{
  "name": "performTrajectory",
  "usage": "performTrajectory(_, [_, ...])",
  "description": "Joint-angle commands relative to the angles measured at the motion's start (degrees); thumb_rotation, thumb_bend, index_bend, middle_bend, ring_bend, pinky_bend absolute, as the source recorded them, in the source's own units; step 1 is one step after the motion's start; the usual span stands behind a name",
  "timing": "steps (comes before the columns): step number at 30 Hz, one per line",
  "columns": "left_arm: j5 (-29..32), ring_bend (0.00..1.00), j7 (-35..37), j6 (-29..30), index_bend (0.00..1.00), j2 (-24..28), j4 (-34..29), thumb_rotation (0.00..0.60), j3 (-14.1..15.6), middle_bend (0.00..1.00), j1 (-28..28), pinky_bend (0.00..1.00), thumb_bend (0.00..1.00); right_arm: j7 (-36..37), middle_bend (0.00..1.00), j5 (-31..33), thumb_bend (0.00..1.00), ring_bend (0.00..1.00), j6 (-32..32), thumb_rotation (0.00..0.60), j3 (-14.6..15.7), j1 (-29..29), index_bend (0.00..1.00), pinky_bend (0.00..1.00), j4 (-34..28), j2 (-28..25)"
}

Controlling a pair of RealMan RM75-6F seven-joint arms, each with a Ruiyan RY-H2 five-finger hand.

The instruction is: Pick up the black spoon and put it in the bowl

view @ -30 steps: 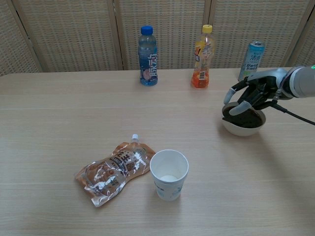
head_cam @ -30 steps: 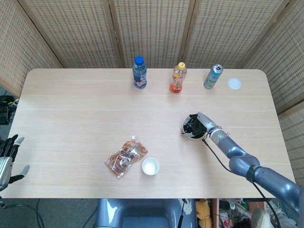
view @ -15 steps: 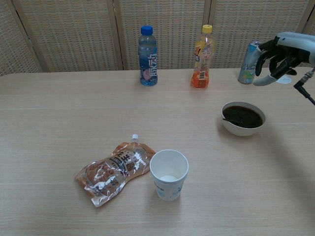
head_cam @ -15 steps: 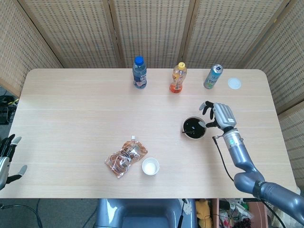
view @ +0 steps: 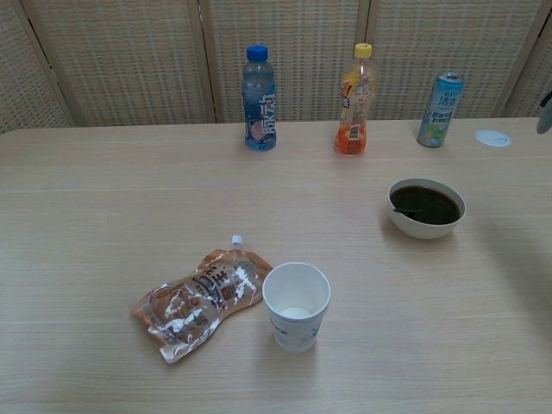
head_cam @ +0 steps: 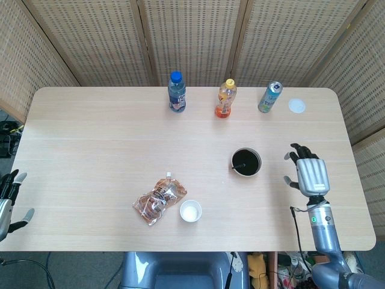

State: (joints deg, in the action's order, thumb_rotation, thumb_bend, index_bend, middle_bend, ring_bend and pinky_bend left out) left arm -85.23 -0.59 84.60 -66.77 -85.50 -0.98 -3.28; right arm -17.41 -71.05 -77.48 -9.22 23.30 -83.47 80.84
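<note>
The black spoon (head_cam: 239, 165) (view: 405, 210) lies inside the bowl (head_cam: 255, 168) (view: 429, 228), which has a dark inside and stands right of the table's middle. My right hand (head_cam: 308, 175) hovers well to the right of the bowl with its fingers spread and nothing in them; only a fingertip of it shows at the right edge of the chest view. My left hand (head_cam: 11, 195) hangs off the table's left edge, fingers apart and empty.
A blue-capped bottle (head_cam: 176, 92), an orange bottle (head_cam: 225, 99), a can (head_cam: 269, 97) and a white lid (head_cam: 296, 106) line the far side. A snack pouch (head_cam: 157, 200) and a paper cup (head_cam: 190, 211) sit near the front.
My right hand has pulled away from the bowl, moving right and towards the near edge. The spoon stays in the bowl. The left hand has barely shifted.
</note>
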Motion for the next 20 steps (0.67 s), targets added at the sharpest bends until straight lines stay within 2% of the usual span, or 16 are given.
performTrajectory(1, [-1.4,0.00,0.1,0.6,0.00,-0.4,0.0,0.600,0.5,0.00,0.0,0.00,0.32,-6.9,0.22,-0.9,0.28,0.16,-2.7,0.600,3.4,-3.2,0.38,0.39,-4.3,-2.3])
performTrajectory(7, [-4.5,0.00,-0.8,1.3,0.00,-0.9,-0.5,0.600,1.6,0.00,-0.4,0.00,0.32,-8.5,0.18,-0.8,0.28,0.11,-4.1,0.600,5.3,-6.3,0.34,0.33,-8.8,-4.1])
performTrajectory(20, [-5.9,0.00,-2.2,0.5,0.00,-1.1,-1.8,0.600,1.5,0.00,-1.8,0.00,0.32,-8.6,0.17,-1.7,0.28,0.11,-5.3,0.600,5.2,-8.2,0.33,0.33,-9.8,-4.1])
